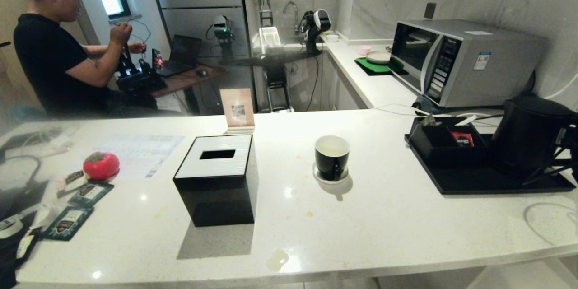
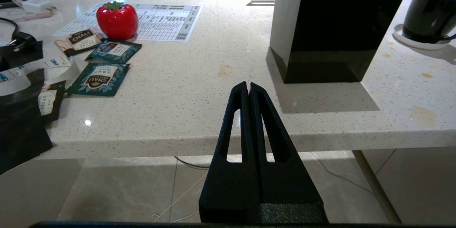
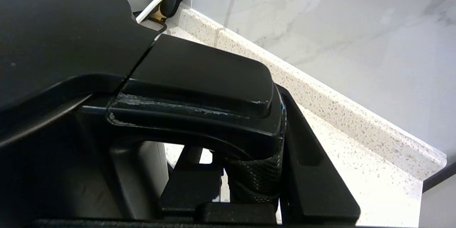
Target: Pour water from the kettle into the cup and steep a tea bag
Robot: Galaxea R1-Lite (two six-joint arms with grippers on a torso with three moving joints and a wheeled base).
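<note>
A: Where is the kettle?

B: At the right end of the white table, standing on the far right part of a flat black tray. The right pincer is clamped around the kettle's loop handle, 1 finger showing along the outer side of the handle. In the head view the arm enters at the far right edge, beside the kettle.

A: And the cup?

B: Upright on its small white saucer, near the middle of the table, well apart from the tray. Its white inside faces up; I cannot tell what it holds.

A: The tea bag?

B: I cannot pick it out for sure. A black compartment box on the tray's left part holds a red sachet.

A: The other arm?

B: The left pincer hangs off the table's near edge, its 2 fingers pressed together, holding nothing.

A: What else is there?

B: A black tissue box left of the cup, a red tomato-shaped object and teal packets toward the left end. A person sits at a desk beyond the far edge.
</note>
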